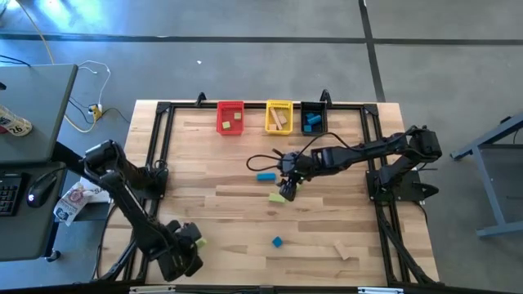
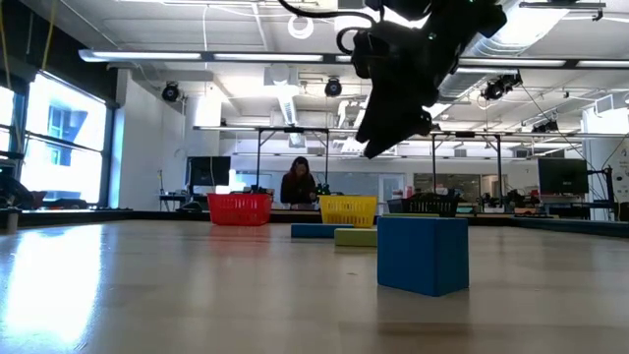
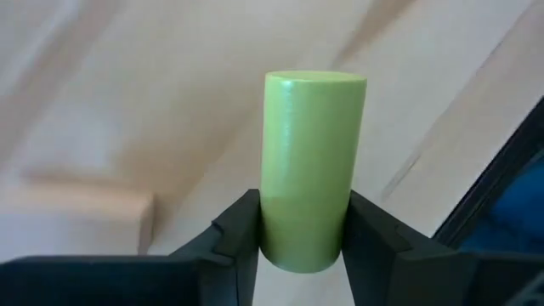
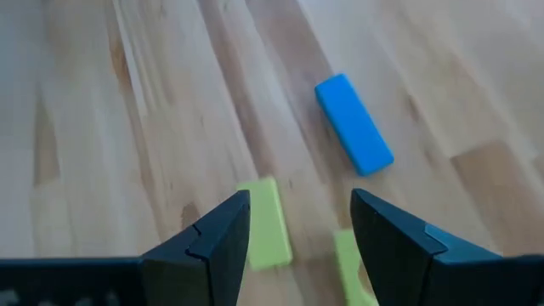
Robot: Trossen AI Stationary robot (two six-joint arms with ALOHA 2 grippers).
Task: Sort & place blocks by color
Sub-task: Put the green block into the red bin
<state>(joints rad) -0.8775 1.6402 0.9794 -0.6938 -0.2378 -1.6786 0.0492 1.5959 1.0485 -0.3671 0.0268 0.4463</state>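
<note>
A pale wooden plank table (image 1: pixel 245 220) framed by black rails is seen from above, set on a grey concrete floor (image 1: pixel 245 49); a desk with a keyboard (image 1: pixel 10 192) lies at the left edge of the frame. At the lower left of the high view, the left tool (image 3: pixel 302 242) is closed on a light green cylinder (image 3: pixel 310 166), gripped between its fingers. Near the centre, the right tool (image 4: pixel 297 229) is held with its fingers apart above a green block (image 4: pixel 265 223), gripping nothing; a blue bar (image 4: pixel 354 124) lies just beyond. A blue cube (image 1: pixel 278 242) and a tan block (image 1: pixel 345 249) are found at the lower centre. Red (image 1: pixel 230 117), yellow (image 1: pixel 279 116) and black (image 1: pixel 314 119) bins stand along the upper edge, blocks inside. In the low view, a bright hall with ceiling lights and a seated person (image 2: pixel 298 185) is visible beyond.
</note>
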